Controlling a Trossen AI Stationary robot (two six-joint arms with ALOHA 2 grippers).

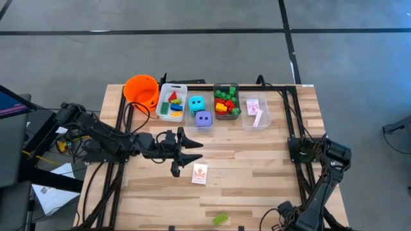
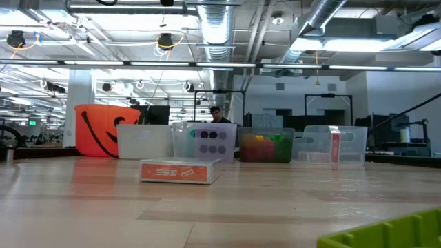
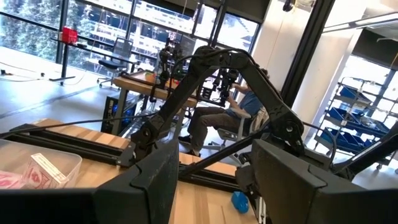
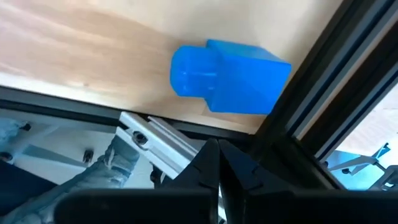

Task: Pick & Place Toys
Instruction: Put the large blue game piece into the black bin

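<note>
Looking down on the pale, grained wooden table [image 1: 257, 167], we see our left gripper [image 1: 183, 153] stretched toward the middle, its dark angular fingers [image 1: 191, 144] spread apart and holding nothing. Just beside its tips a flat, rectangular red-backed card pack [image 1: 200, 173] lies on the bare planks; from table height it shows as a low glossy box. A ribbed green brick [image 1: 221, 219] sits alone near the front edge.

Along the far side stands a row of clear, thin-walled plastic bins [image 1: 172, 101]: one holds mixed colourful bricks [image 1: 174, 102], the next the teal die [image 1: 196, 104] and the purple die [image 1: 203, 119], both rounded cubes with dark pips, then a heap of red and green bricks [image 1: 225, 102], then more cards [image 1: 255, 110]. A smooth round orange bucket [image 1: 142, 90] stands at the left end.

Our right gripper [image 4: 219, 152] rests folded at the table's right front corner, fingers pressed together, with a studded blue brick [image 4: 229, 77] lying on the wood just ahead.
</note>
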